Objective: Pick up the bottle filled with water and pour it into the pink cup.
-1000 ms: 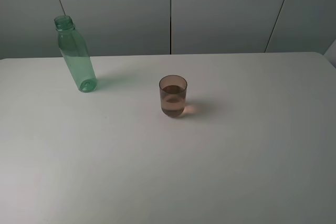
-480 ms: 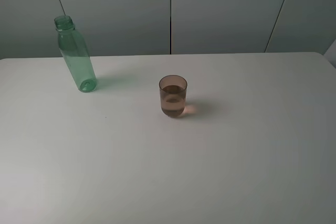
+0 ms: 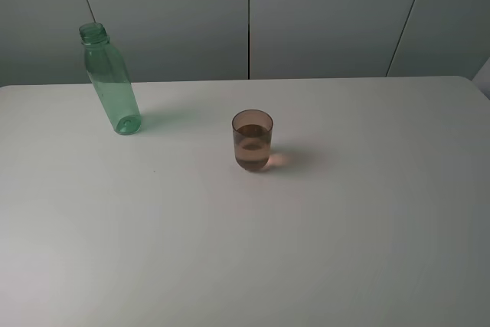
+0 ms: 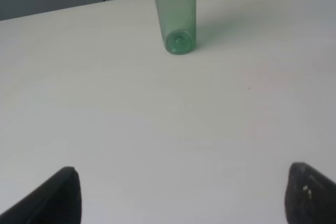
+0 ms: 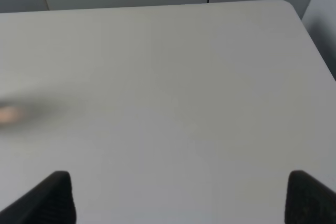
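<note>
The green translucent bottle point(image 3: 111, 82) stands upright at the back left of the white table point(image 3: 344, 227), capless. It also shows in the left wrist view point(image 4: 176, 14), well ahead of my left gripper point(image 4: 181, 195). The pink cup point(image 3: 252, 140) stands near the table's middle with liquid in it. My left gripper is open and empty, its fingertips point(image 4: 58, 198) wide apart. My right gripper point(image 5: 181, 198) is open and empty above bare table on the right side. Neither gripper shows in the exterior high view.
Grey wall panels point(image 3: 321, 13) run behind the table's back edge. The table's right back corner point(image 5: 289, 4) shows in the right wrist view. A faint pink glow point(image 5: 10, 114) lies on the table at that view's edge.
</note>
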### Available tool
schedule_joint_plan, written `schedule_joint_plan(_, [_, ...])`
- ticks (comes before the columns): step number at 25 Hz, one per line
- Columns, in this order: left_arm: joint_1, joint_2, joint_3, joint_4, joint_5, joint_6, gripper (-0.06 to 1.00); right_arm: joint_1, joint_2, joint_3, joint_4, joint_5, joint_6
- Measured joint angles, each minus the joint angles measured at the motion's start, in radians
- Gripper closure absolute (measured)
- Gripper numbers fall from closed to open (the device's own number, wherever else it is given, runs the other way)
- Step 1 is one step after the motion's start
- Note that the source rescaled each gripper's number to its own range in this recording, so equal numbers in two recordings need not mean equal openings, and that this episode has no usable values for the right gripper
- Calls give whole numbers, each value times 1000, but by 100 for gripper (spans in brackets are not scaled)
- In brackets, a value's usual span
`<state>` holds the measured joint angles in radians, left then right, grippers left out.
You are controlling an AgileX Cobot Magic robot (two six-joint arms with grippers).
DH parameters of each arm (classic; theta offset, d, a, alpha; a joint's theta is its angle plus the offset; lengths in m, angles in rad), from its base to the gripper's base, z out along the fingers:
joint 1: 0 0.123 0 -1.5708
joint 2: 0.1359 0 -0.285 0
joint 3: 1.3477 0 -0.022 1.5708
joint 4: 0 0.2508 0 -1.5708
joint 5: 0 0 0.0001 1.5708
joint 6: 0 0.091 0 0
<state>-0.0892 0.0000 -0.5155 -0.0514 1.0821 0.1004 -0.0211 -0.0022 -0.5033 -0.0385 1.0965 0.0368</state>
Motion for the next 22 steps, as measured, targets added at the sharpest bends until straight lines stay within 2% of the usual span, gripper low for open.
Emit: schedule_joint_plan(22, [0, 0, 0, 9, 0, -15, -5, 0, 0, 0, 0, 0, 0])
